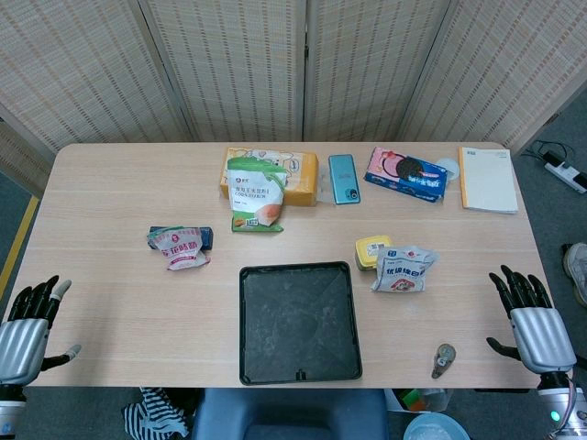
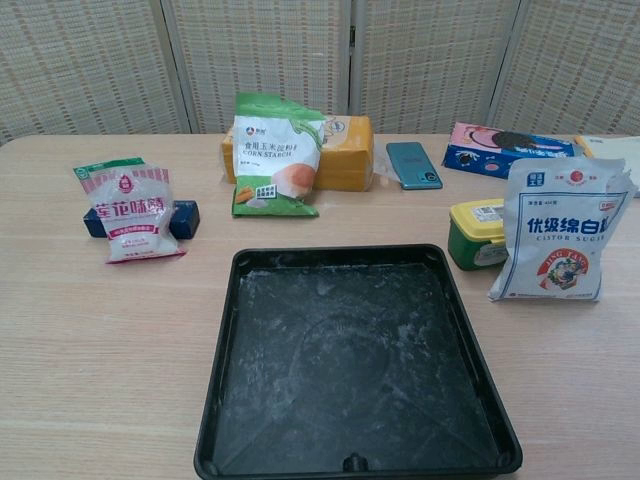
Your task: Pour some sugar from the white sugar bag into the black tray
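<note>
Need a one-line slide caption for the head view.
Both hands open at table edge; white sugar bag stands right of black tray.

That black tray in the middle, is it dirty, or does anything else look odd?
The black tray has a thin whitish, dusty film smeared over its floor, like leftover powder. No pile of sugar lies in it. The sugar bag stands upright beside it, and nothing looks spilled on the table.

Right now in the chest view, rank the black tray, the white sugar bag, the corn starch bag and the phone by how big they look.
1. black tray
2. white sugar bag, nearer the camera
3. corn starch bag, close in size, so unsure
4. phone
</note>
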Robot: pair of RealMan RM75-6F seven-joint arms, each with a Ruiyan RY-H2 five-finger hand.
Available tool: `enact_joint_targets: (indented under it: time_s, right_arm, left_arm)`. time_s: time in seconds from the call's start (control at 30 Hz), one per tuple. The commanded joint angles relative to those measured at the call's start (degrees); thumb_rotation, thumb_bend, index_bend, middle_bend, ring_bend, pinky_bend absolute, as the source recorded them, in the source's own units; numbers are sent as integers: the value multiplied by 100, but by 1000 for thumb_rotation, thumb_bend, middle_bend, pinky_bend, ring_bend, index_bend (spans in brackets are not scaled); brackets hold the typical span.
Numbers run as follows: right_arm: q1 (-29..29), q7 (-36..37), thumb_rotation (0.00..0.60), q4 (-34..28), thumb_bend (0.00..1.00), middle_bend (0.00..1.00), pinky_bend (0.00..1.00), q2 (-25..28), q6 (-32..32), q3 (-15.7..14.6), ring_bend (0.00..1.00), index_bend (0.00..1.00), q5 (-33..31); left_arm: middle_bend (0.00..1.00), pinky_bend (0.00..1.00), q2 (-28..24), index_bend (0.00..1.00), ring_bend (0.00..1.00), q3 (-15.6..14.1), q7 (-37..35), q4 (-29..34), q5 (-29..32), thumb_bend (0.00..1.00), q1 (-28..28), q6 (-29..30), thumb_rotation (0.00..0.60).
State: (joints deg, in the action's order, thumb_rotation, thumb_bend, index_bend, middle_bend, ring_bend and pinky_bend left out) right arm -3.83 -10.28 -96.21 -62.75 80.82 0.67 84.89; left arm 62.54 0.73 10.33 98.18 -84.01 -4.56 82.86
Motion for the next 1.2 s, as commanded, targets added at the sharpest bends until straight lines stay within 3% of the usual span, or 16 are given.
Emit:
enact_joint_targets:
  time_s: [0.03, 0.43, 0.5, 0.6, 0.67, 0.87, 1.2]
  right_arm:
    - [-3, -3, 600, -3, 159, 0, 0, -1, -8, 0, 0, 0, -4]
    - [-54, 238, 600, 41, 159, 0, 4, 111, -168, 36, 0, 0, -143]
    - [-151, 464, 600, 107, 159, 0, 106, 150, -327, 34, 36, 0, -88]
    - [-373, 1549, 600, 412, 159, 0, 431, 277, -764, -59, 234, 0, 145]
    - [-547, 2395, 600, 622, 159, 0, 548, 439, -1141, -135, 330, 0, 243]
    - [-1155, 5255, 600, 1512, 159, 0, 641, 802, -2211, -353, 448, 0, 594]
    - [-1890, 7473, 600, 2898, 159, 0, 664, 266, -3183, -824, 466, 0, 1147]
  left_arm:
    - [0, 9, 1, 0, 13, 1, -2, 0, 14, 171, -5, -16, 600]
    - [0, 8, 42, 0, 13, -10, 28, -20, -6, 172, -34, -52, 600]
    - [0, 5, 46, 0, 13, 7, 9, -50, 8, 172, -30, -32, 600]
    - [0, 2, 60, 0, 13, 39, -15, -73, 75, 171, -20, -17, 600]
    - [0, 13, 54, 0, 13, 48, -35, -70, 100, 171, -30, -41, 600]
    - [0, 77, 89, 0, 13, 99, 57, -86, 246, 171, -103, -176, 600]
    - [0, 77, 153, 0, 24, 189, 198, -102, 540, 171, -162, -299, 600]
